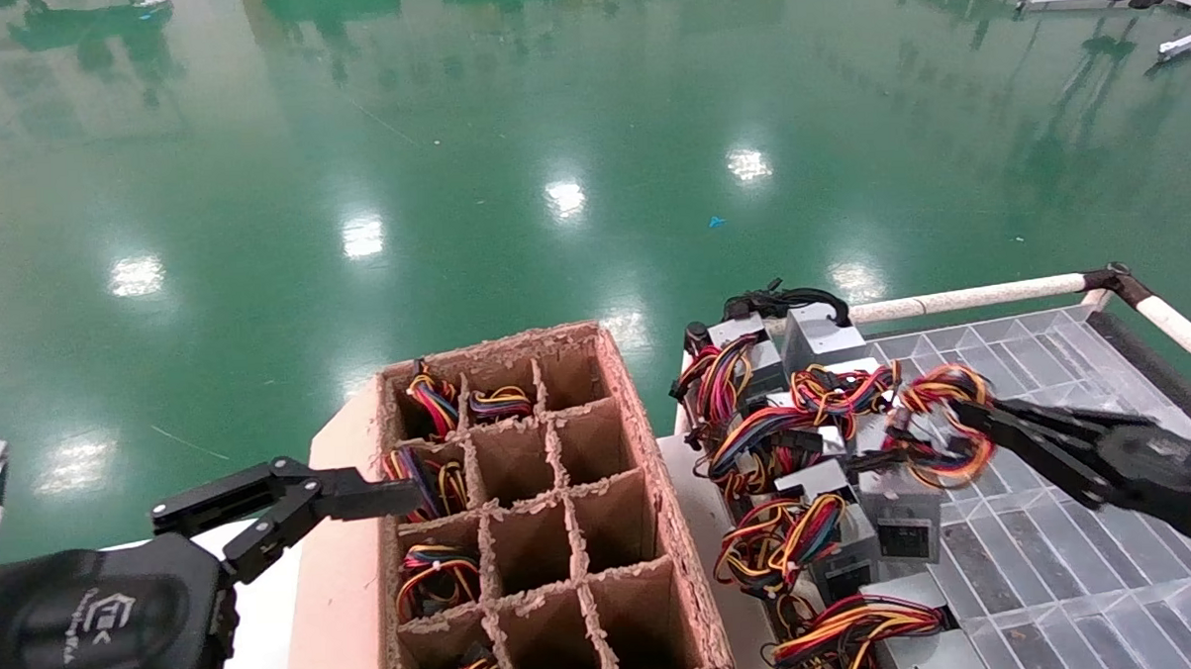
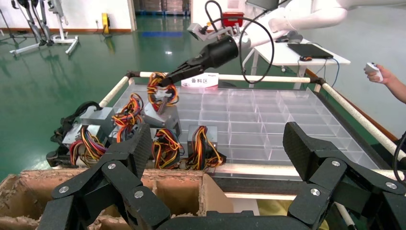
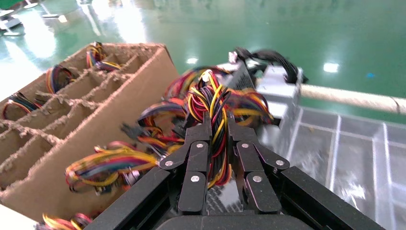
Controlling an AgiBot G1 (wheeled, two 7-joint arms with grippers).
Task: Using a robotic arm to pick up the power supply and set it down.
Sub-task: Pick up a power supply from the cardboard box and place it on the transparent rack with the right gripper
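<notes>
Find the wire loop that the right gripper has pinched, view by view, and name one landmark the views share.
Head view: wire loop at the right gripper, over the clear tray.
Left wrist view: far off, hanging from that gripper.
Right wrist view: centre, between its fingers.
Shared landmark: cardboard divider box.

The right tool (image 1: 965, 416) reaches in from the right, arm stretched low and forward, its two black fingers (image 3: 206, 129) pinched together on a bundle of wires (image 3: 215, 103). The left tool (image 1: 364, 501) hangs at the lower left with its fingers (image 2: 131, 148) spread wide, gripping nothing.
</notes>
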